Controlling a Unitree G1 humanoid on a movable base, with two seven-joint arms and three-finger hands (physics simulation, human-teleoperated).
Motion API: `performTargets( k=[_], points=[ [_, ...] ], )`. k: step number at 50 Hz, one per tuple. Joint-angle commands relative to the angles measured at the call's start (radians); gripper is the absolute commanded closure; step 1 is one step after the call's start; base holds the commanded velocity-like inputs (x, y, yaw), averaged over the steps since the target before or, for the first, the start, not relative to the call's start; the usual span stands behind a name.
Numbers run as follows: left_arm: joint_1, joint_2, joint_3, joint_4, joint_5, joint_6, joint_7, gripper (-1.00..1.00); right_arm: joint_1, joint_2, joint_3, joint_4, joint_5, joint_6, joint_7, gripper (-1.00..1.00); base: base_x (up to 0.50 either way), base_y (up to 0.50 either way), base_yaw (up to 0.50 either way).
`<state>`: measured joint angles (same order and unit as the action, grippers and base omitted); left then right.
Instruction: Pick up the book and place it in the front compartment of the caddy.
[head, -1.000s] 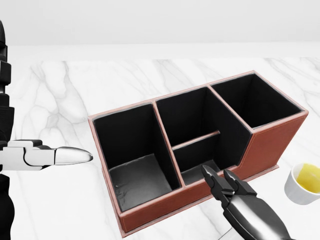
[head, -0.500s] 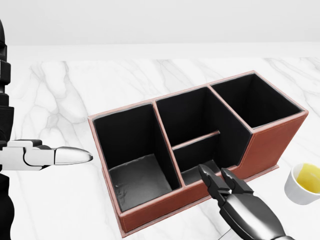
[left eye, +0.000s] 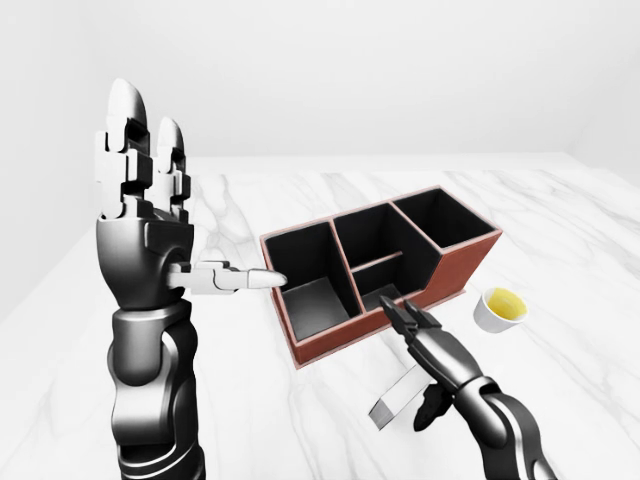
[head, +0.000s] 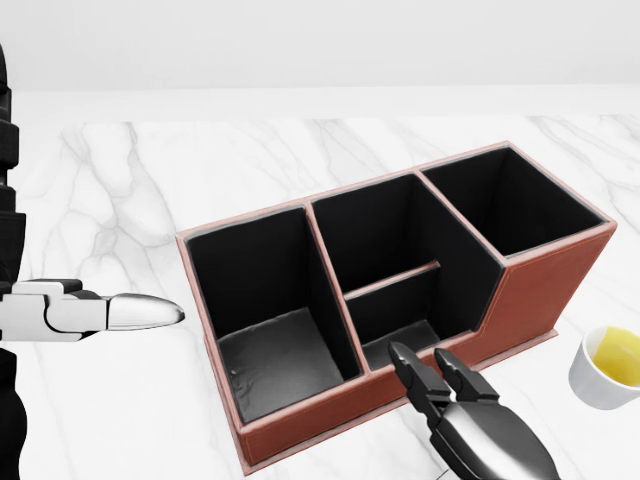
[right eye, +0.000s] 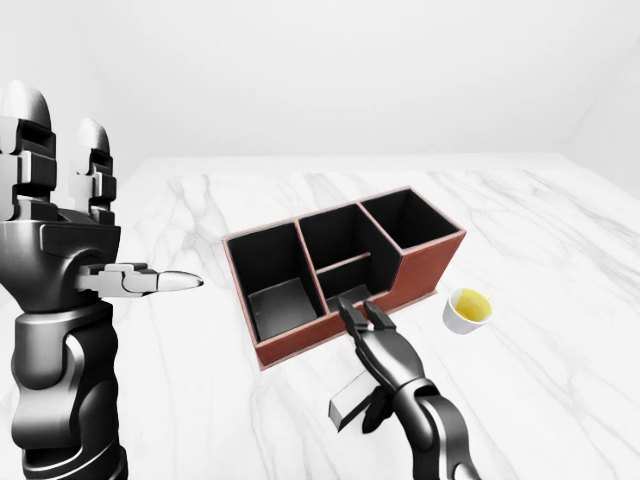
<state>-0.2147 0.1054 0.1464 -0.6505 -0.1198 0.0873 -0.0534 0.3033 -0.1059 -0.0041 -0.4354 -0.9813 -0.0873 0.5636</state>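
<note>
Right hand (right eye: 365, 325) open over grey flat book (right eye: 350, 402) beside red-brown leather caddy (left eye: 455, 268).
Left hand (left eye: 145, 215) released, raised left above white marble bench (left eye: 560, 220).

Left hand (left eye: 150, 235): raised upright at the left of the left-eye view, palm flat, two fingers straight up, thumb (left eye: 228, 277) jutting sideways to the right; fingers spread, holding nothing.
Left forearm: vertical below the hand.
Right hand (right eye: 385, 352): low, reaching up-left, two fingers (head: 415, 372) extended together, thumb (right eye: 377, 410) curled beneath.
Right forearm: slants to the lower right.
</note>
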Motion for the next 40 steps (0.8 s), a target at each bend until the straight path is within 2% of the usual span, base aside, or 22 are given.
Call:
performTargets(
  k=[1,40],
  points=[
    [0.001,0.000,0.000,0.001,0.000,0.000,0.000,-1.00,0.011,-0.003,0.018,0.012,-0.016,0.000,-0.023,-1.00,0.00,0.00,0.00],
    [-0.002,-0.001,-0.002,0.001,-0.002,0.000,0.002,-1.00,-0.011,-0.020,0.043,0.085,-0.078,0.000,-0.087,-1.00,0.00,0.00,0.00]
  ],
)
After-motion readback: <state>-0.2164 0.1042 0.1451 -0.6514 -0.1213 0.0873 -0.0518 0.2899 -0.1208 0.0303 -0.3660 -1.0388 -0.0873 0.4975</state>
